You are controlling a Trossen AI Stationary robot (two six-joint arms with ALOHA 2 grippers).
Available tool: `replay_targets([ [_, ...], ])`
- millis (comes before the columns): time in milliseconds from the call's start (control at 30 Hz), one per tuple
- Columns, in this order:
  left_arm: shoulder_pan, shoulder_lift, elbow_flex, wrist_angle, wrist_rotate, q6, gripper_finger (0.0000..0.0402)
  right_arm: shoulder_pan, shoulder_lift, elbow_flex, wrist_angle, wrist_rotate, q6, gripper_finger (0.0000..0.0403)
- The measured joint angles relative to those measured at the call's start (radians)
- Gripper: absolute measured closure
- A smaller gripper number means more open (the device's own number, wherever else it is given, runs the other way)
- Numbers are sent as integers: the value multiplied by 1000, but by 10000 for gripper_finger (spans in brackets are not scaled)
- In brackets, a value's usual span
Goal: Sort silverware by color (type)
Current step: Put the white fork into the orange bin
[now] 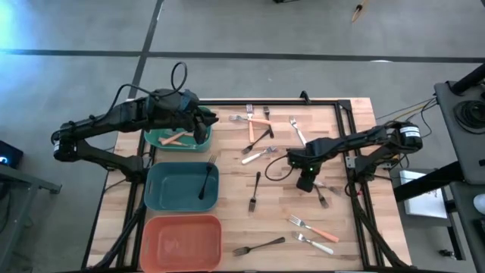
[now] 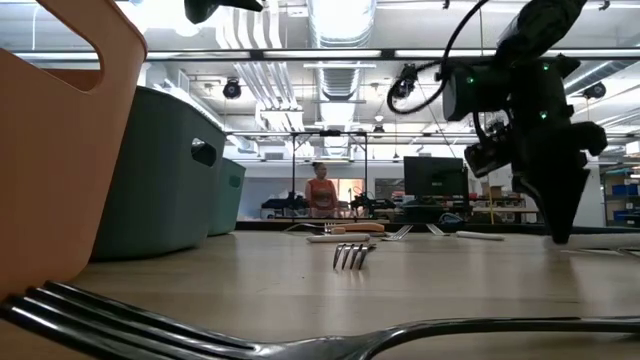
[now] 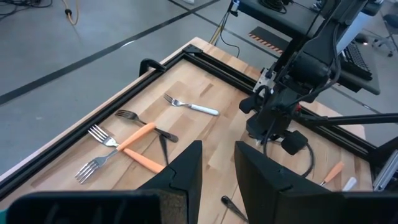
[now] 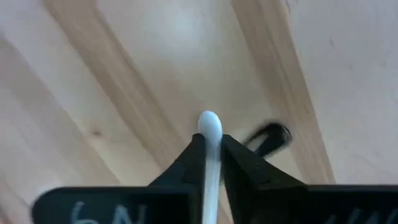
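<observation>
Wooden tabletop [image 1: 227, 159], mid-right: we have a white-handled fork [image 4: 209, 149] clamped between the right gripper [image 4: 210, 146] jaws, handle along the fingers. Left gripper [image 3: 217, 168] jaws apart, empty, over the green bin [image 1: 155, 140]. Salmon bin [image 1: 182, 243] looks empty.

You are looking at three bins sitting in a column along the counter's [image 1: 227, 114] left edge: green bin [image 1: 155, 139] farthest from you, teal bin [image 1: 163, 199] in the middle, salmon bin [image 1: 182, 241] nearest. A black frame [image 1: 350, 121] is bordering the counter. Beyond it, a person [image 2: 321, 192] in an orange top is standing in the room.
</observation>
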Motion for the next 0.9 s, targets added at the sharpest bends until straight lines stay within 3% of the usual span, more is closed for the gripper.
replay_targets([
  [433, 0, -11, 0, 0, 0, -1, 325, 0, -23, 40, -19, -35, -26, 394],
  [733, 0, -11, 0, -2, 0, -1, 325, 0, 8, 40, -15, -36, -30, 387],
  [900, 0, -11, 0, -7, 0, -1, 325, 0, 29, 38, -10, -37, -41, 362],
])
